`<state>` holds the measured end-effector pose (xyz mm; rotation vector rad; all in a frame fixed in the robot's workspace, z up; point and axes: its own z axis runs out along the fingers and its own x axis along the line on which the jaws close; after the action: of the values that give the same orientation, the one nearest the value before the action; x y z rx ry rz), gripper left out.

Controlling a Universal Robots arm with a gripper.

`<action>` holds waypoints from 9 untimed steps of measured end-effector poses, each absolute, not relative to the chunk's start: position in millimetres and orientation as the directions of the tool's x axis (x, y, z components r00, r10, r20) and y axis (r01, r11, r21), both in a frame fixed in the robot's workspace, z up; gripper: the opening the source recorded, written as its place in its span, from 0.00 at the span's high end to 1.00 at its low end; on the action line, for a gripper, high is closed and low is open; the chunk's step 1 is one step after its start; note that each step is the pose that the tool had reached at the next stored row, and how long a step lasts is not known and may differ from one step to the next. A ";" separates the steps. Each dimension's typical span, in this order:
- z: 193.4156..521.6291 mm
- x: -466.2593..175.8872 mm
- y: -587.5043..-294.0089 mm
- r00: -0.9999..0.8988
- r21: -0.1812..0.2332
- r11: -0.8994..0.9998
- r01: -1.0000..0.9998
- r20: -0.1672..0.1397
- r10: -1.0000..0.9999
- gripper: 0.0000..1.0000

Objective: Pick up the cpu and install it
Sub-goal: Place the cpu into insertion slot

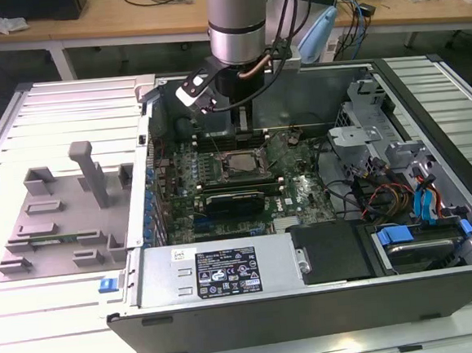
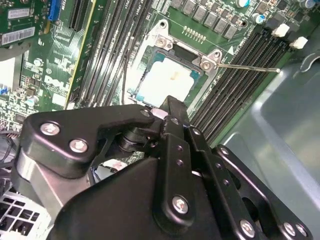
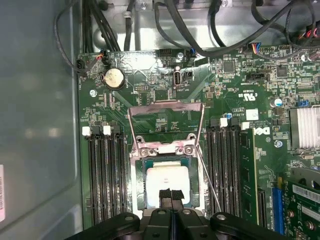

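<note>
— What is in the socket?
— The cpu (image 2: 170, 80), pale top up, lying flat inside the metal frame (image 2: 207, 62) on the green board (image 2: 45, 65).
— And the gripper?
— The gripper (image 2: 167, 107) is black and sits close over the chip's near edge. Its fingers look pressed together, though the linkage hides much of them.
— Around it?
— Black memory slots (image 2: 235, 80) run along both sides. A thin metal lever (image 2: 250, 67) points toward the grey case wall (image 2: 280, 130).
</note>
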<state>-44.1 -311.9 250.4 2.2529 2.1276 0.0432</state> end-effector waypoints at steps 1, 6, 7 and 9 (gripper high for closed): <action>252.4 -44.1 -311.9 0.057 0.050 -0.057 0.997 -0.009 0.998 0.89; 256.1 -44.1 -311.9 0.057 0.050 -0.057 0.997 -0.009 0.998 0.89; 256.9 -44.1 -311.9 0.057 0.050 -0.057 0.997 -0.009 0.998 0.89; 257.8 -44.1 -311.9 0.057 0.050 -0.057 0.997 -0.009 0.998 0.89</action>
<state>-44.1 -311.9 257.8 2.2529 2.1277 0.0438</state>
